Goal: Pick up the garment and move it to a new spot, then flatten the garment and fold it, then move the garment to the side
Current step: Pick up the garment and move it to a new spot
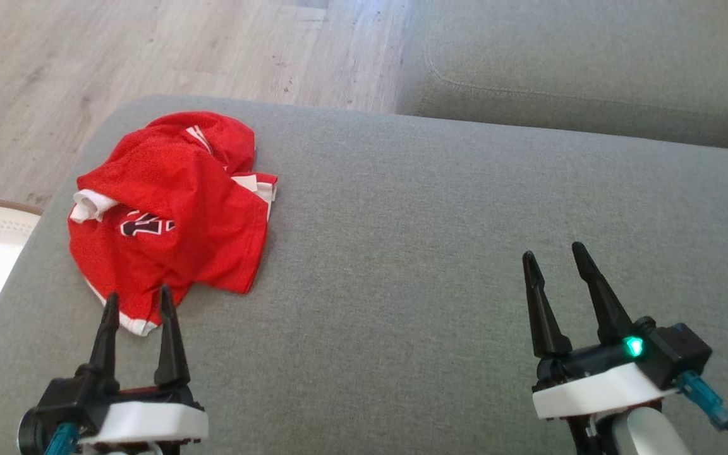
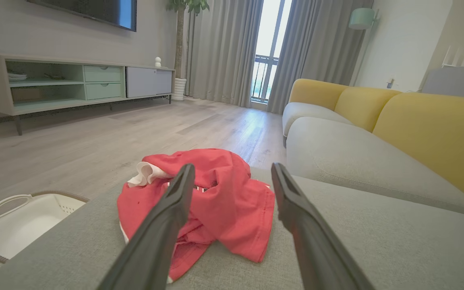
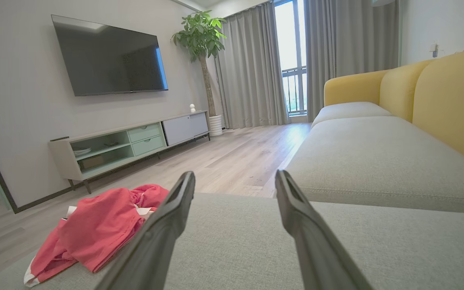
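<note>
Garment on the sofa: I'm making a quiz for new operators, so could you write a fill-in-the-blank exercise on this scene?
1. The crumpled garment is mostly ____ in colour.
2. It lies on a ____ sofa cushion.
3. The left tool and the right tool are both ____, holding nothing.
4. The ____ tool is nearer the garment.
Missing words: red, grey, open, left.

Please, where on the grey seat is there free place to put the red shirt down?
The wide bare stretch of the grey seat between the red shirt and the right gripper is free, up to the far cushion. It is crowded at the seat's left end, where the shirt lies before the left gripper.
</note>
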`<state>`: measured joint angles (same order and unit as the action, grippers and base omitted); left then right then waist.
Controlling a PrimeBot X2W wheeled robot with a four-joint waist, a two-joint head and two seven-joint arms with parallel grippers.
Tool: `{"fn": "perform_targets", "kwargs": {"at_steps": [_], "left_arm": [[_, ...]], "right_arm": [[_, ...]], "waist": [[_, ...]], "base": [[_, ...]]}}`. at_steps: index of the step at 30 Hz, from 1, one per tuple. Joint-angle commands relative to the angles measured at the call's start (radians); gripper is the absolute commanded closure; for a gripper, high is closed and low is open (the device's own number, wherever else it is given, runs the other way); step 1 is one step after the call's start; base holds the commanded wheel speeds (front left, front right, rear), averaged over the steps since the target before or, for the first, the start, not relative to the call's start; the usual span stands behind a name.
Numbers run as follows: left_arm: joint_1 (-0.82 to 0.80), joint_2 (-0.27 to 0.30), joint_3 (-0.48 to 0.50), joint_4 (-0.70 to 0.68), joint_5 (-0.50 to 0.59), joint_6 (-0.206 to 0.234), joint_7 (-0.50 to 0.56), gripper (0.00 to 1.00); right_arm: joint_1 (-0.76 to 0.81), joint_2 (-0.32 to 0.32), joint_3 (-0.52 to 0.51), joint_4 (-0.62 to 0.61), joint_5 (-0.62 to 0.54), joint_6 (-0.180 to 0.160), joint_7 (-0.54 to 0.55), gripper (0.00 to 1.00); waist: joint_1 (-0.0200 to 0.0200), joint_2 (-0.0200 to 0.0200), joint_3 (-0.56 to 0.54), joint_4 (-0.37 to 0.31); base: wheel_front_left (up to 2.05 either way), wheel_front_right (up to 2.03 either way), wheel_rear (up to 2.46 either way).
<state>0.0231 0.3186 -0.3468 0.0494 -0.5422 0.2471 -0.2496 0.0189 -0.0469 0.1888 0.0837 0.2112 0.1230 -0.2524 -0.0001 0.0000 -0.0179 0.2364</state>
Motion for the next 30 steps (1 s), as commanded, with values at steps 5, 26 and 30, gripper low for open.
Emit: {"fn": "perform_targets", "kwargs": {"at_steps": [5,26,30], "left_arm": [[-0.019,-0.006,0.076,-0.028,0.050,-0.020,-0.012,0.00],[-0.051,-0.055,0.144,0.027,0.101,-0.101,-0.011,0.00],[-0.156,-0.029,0.137,0.086,0.107,-0.121,0.037,0.00]], "right_arm": [[-0.019,-0.003,0.030,-0.031,0.008,0.008,-0.009,0.00],[-0.050,-0.003,0.019,-0.051,-0.028,0.008,-0.009,0.00],[-0.089,-0.003,0.008,-0.061,-0.066,0.008,-0.009,0.00]], "waist": [[0.0001,0.0000,-0.013,0.011],[0.0001,0.0000,0.102,0.023],[0.0001,0.0000,0.192,0.018]], "base": [[0.00,0.00,0.00],[0.00,0.00,0.00],[0.00,0.00,0.00]]}}
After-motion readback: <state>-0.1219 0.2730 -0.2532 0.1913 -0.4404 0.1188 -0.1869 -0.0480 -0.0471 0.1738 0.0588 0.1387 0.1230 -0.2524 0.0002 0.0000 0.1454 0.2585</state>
